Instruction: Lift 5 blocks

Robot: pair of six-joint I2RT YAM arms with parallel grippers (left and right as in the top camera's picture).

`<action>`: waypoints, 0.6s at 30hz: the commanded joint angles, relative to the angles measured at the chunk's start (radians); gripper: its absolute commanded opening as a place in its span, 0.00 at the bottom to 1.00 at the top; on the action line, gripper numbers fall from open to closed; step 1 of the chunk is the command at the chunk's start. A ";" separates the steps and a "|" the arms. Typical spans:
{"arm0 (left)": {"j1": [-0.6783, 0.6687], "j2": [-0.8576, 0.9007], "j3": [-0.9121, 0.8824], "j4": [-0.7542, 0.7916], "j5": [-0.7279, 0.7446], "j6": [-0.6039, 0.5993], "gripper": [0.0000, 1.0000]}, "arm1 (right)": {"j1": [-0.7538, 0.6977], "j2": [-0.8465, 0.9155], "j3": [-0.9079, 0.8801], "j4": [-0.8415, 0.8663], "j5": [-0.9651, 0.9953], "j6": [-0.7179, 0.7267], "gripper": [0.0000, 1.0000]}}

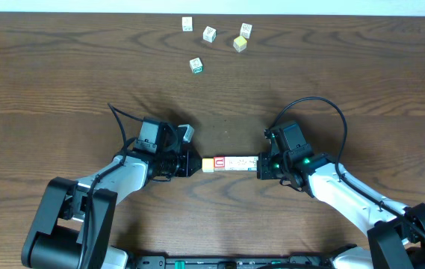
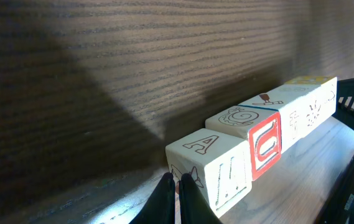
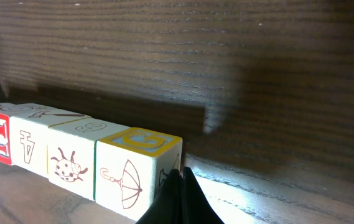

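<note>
**Item 1, left fingers [image 2: 178,182].** Closed tight, nothing between them. The joined tips were butted against the end face of the near whitish block [image 2: 217,168].

**Item 2, right fingers [image 3: 180,180].** Closed likewise and gripping nothing. The tips were set against the yellow-topped end block [image 3: 133,165].

**Item 3, row of five blocks [image 1: 229,163].** Lying end to end between my two sets of fingers, at the near middle of the desk [image 1: 63,90]. It was held only by pressure from both ends. The red-bordered block [image 2: 265,144] was second from my left. I could not tell whether the row had cleared the desk.

**Item 4, loose cubes [image 1: 209,33].** Four near the far edge, with a green-bordered cube [image 1: 196,65] just this side of them. All were well apart from the row.

**Item 5, hazards, as I judged them.**
- The row could buckle at a middle joint if the squeeze slackened or my arms drifted apart.
- An end block could pivot, because each contact was a narrow tip. A push off the face's centre would turn it.
- If one arm rose faster than the other, the row would tilt and the blocks would shear past each other.
- Too hard a squeeze could bow the row and pop a block out.
</note>
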 commanded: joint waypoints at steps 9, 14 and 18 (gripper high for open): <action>-0.068 0.005 0.088 0.013 0.208 -0.014 0.07 | 0.089 -0.016 0.075 0.043 -0.307 -0.007 0.01; -0.068 0.005 0.116 -0.010 0.209 -0.013 0.07 | 0.089 -0.016 0.092 0.043 -0.306 -0.008 0.01; -0.068 0.005 0.119 -0.010 0.209 -0.014 0.07 | 0.089 -0.016 0.108 0.024 -0.300 -0.008 0.01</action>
